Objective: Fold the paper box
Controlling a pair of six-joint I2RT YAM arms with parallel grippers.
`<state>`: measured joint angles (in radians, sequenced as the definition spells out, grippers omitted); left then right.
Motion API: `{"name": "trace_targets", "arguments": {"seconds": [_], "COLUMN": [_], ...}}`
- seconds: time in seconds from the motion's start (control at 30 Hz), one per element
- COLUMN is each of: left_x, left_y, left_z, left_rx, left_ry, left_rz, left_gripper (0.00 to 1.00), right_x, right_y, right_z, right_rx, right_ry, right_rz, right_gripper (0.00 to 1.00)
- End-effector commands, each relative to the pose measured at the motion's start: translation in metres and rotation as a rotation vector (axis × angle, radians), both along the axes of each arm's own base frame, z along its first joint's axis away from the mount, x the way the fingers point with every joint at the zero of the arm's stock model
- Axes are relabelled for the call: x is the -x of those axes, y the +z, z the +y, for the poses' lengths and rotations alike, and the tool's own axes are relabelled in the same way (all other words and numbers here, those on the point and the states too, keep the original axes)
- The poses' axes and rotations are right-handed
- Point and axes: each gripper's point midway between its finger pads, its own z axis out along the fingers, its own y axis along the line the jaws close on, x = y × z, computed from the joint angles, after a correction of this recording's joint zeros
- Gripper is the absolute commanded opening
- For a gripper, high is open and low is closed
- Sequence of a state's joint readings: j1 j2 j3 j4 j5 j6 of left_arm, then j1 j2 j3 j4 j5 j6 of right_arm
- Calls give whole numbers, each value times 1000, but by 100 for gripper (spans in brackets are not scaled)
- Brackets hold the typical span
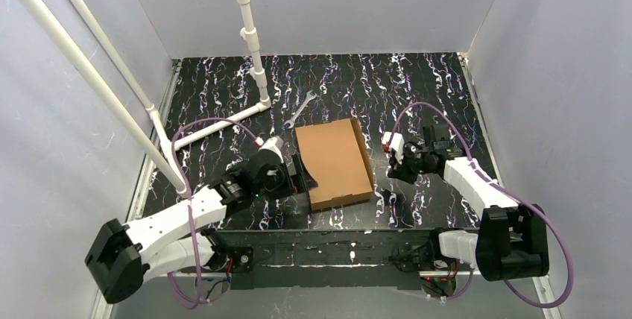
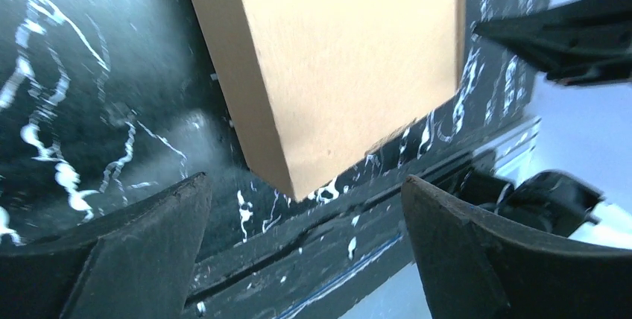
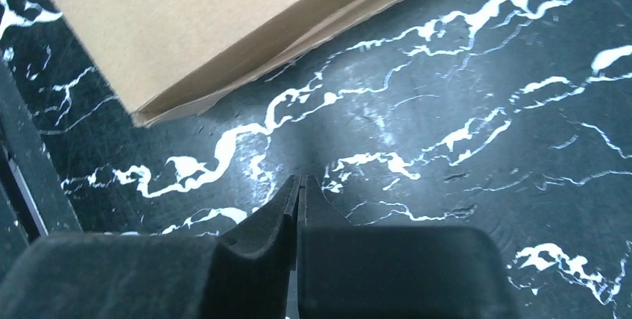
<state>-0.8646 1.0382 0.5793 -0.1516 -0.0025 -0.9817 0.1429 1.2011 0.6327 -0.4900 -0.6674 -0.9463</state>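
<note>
The paper box (image 1: 334, 162) is plain brown cardboard, folded into a shallow rectangular box, lying flat in the middle of the black marbled table. My left gripper (image 1: 300, 179) sits just left of the box's near left edge, open and empty. In the left wrist view its two dark fingers (image 2: 134, 252) stand wide apart below the box's near corner (image 2: 335, 73). My right gripper (image 1: 393, 172) is to the right of the box, apart from it, shut and empty. In the right wrist view the fingertips (image 3: 299, 185) meet over bare table, with the box (image 3: 186, 21) at the upper left.
A metal wrench (image 1: 299, 108) lies on the table just behind the box. A white pipe frame (image 1: 253, 58) stands at the back left, with long pipes slanting down the left side. Grey walls close in the table on three sides.
</note>
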Motion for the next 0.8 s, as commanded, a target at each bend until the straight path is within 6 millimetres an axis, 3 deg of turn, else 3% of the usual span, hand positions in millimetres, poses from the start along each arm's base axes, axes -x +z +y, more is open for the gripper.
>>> {"name": "trace_targets", "arguments": {"seconds": [0.0, 0.13, 0.33, 0.43, 0.6, 0.77], "left_x": [-22, -53, -94, -113, -138, -162], "left_y": [11, 25, 24, 22, 7, -4], "left_z": [28, 35, 30, 30, 28, 20], "left_rx": [-8, 25, 13, -13, -27, -23], "left_ry": [7, 24, 25, 33, 49, 52], "left_rz": [-76, -87, -61, -58, -25, -14], "left_gripper": [98, 98, 98, 98, 98, 97], "right_x": [-46, -99, -169, -194, -218, -224], "right_y": [30, 45, 44, 43, 30, 5], "right_z": [1, -6, 18, 34, 56, 71], "right_rx": [-45, -50, -161, -183, -161, -51], "right_ry": [-177, -416, -643, -659, -676, -705], "right_rz": [-44, 5, 183, 237, 216, 184], "right_gripper": [10, 10, 13, 13, 15, 14]}}
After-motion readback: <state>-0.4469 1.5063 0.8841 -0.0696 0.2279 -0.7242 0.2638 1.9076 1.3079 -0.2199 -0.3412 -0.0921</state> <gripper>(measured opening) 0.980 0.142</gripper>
